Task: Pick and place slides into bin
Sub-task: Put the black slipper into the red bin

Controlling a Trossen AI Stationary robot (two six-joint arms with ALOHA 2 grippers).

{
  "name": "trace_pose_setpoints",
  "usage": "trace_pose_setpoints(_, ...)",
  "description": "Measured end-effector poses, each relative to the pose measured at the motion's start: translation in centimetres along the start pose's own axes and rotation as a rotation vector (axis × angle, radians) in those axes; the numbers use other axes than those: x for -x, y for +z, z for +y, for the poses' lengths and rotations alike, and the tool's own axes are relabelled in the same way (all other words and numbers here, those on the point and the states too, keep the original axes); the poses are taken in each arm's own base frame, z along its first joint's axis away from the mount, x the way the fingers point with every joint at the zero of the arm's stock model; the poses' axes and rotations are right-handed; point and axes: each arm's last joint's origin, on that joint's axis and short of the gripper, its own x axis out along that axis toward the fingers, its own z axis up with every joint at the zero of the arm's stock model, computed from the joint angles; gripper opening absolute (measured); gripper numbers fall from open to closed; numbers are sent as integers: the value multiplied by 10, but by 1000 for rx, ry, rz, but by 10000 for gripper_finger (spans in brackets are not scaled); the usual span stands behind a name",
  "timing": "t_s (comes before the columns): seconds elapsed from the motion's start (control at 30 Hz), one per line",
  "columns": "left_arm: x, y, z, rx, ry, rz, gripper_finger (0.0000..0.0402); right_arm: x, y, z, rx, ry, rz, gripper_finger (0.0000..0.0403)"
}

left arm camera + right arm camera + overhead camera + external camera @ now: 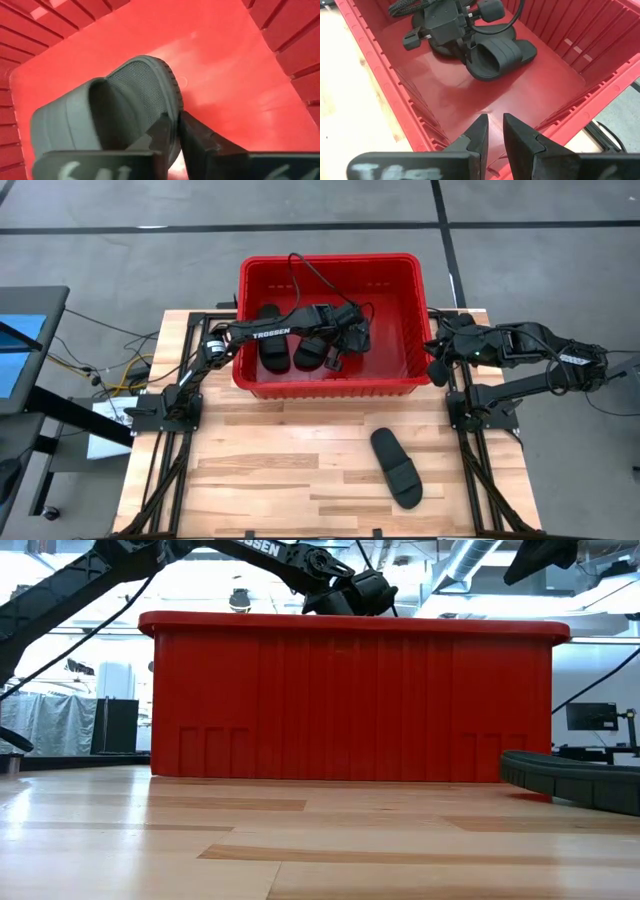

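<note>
**Slide gripped low in the bin, one left on the tabletop**

Reached into the bin [330, 388], which stood at the middle of the tabletop's [270, 480] far edge. Left gripper [172, 120] sat low over the bin's floor, jaws clenched on the sole rim of the held slide [495, 57], with only a thin gap between the fingers. Held slide lay right of the bin's centre, sole down. Strap opening faced roughly toward the bin's near wall, so the long axis ran roughly far to near. Could not read the exact heading from above, under the arm.

Saw two more in the bin's left half. Second slide [272, 340] lay with its long axis running far to near. Third slide [310, 352] lay just beside it, partly under the arm.

Tabletop slide [397, 468] lay toward the near right corner, sole down, long axis diagonal from far-left to near-right, well apart from the bin.

Right gripper [492, 120] hovered over the bin's right rim, jaws nearly together, grasping nothing.
</note>
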Motion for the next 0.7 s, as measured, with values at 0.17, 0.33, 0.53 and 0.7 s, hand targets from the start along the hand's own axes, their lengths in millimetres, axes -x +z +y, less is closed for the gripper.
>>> trace_pose_setpoints(0.17,0,0,0,8,6,2,80,0,0,0,0,0,0,52)
trace_pose_setpoints(0.33,1,0,0,18,6,2,122,0,0,0,2,-2,5,52)
trace_pose_setpoints(0.53,1,0,0,19,7,5,145,0,0,0,2,-1,4,52)
trace_pose_setpoints(0.7,1,0,1,19,17,14,147,0,0,0,2,-1,4,52)
